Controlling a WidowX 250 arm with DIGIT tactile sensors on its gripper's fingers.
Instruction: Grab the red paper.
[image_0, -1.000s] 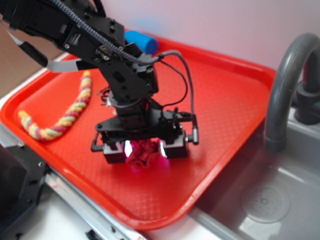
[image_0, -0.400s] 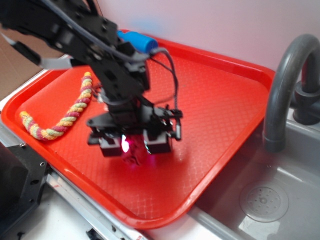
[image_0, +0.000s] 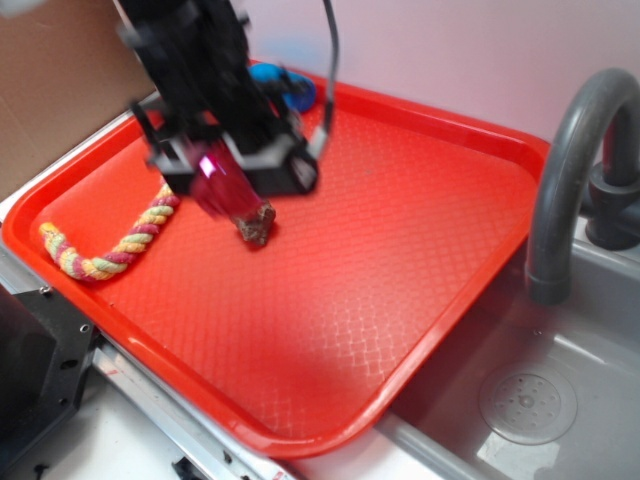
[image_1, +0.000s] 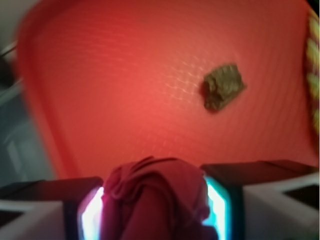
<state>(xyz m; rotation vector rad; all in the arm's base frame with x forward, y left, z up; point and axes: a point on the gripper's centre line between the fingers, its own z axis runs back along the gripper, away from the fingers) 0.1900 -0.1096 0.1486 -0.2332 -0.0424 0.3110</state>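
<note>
The gripper (image_1: 155, 210) is clamped on the crumpled red paper (image_1: 156, 200), held at the bottom centre of the wrist view, above the red tray (image_0: 420, 250). A brown lump (image_1: 223, 86) lies on the tray at upper right; a braided rope (image_0: 120, 240) lies at left of the exterior view.

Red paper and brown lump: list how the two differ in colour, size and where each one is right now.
Colour: the red paper is dark crimson; the brown lump is olive-brown.
Size: the red paper looks larger in the wrist view, though it is nearer the camera; the brown lump looks small.
Place: the red paper is pinched in the gripper, lifted off the tray; the brown lump lies loose on the tray.
Both are crumpled and irregular.
</note>
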